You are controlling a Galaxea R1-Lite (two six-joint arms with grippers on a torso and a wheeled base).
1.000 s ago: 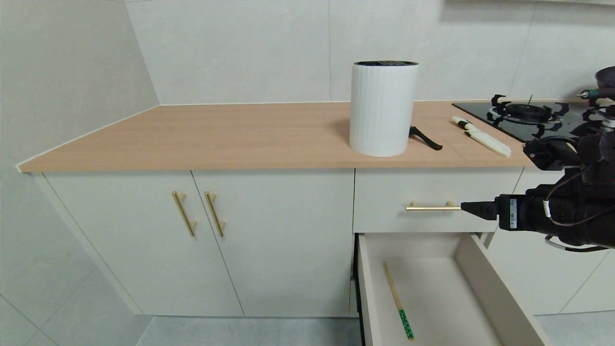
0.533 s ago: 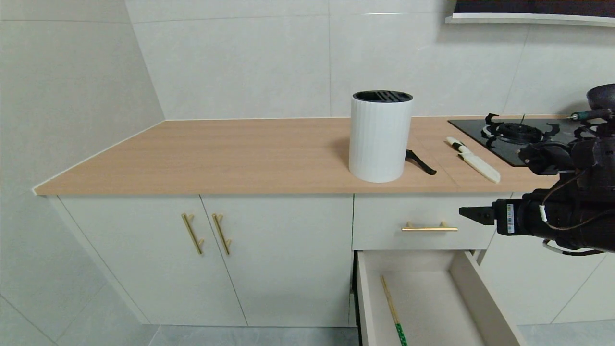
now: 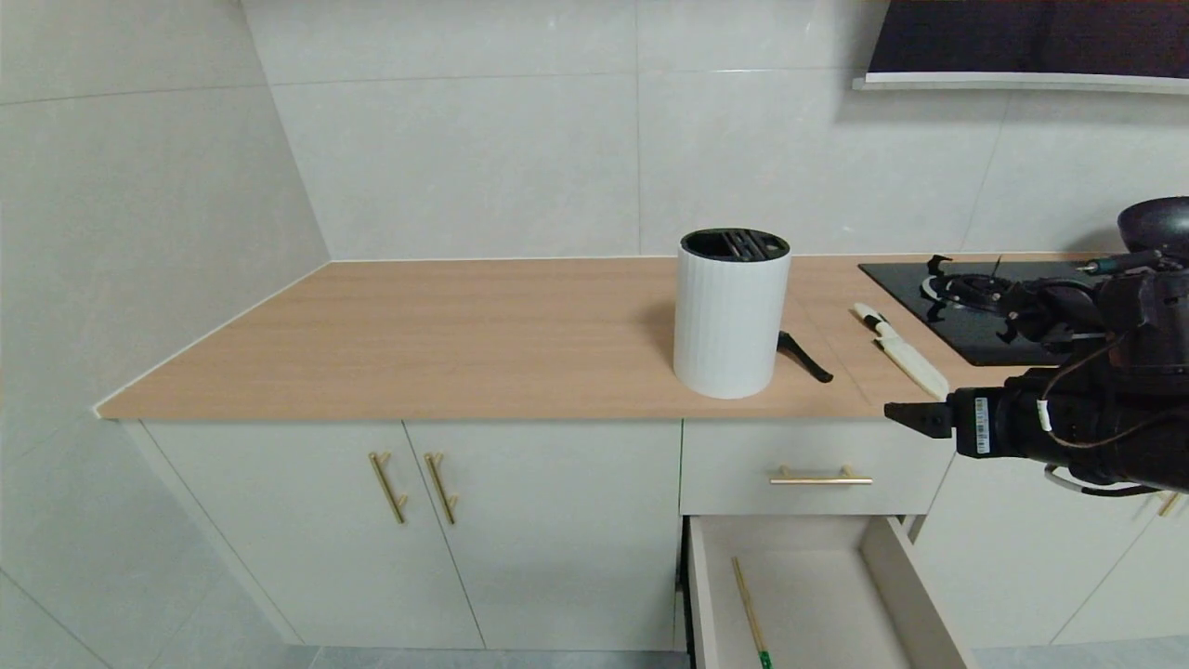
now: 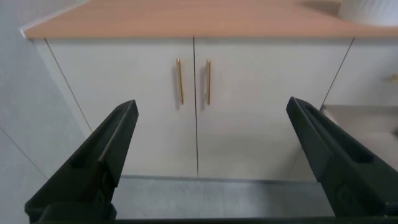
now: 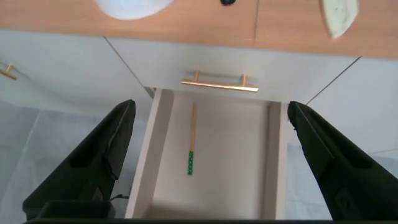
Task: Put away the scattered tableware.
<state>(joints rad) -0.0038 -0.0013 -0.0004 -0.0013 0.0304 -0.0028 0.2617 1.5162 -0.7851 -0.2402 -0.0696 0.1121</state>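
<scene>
On the wooden countertop (image 3: 483, 334) stands a white ribbed holder (image 3: 732, 316) with a black slotted top. A black-handled utensil (image 3: 804, 358) lies just right of it, partly hidden behind it. Farther right lies a white knife (image 3: 899, 351). Below, the lower drawer (image 3: 887, 567) stands pulled out, with chopsticks (image 3: 748, 618) inside, also seen as chopsticks (image 5: 191, 146) in the right wrist view. My right gripper (image 3: 915, 418) hangs open in front of the counter edge, above the drawer (image 5: 273, 155). My left gripper (image 4: 211, 162) is open and faces the cabinet doors (image 4: 193, 93).
A black gas hob (image 3: 975, 297) sits at the counter's right end with a dark pan (image 3: 1156, 223) on it. The shut upper drawer has a brass handle (image 3: 820, 479). Tiled walls close the back and left. The counter's left half is bare wood.
The head camera has moved, shifting the whole picture downward. Against the cabinet, my right gripper has risen from the upper drawer's handle to the counter edge.
</scene>
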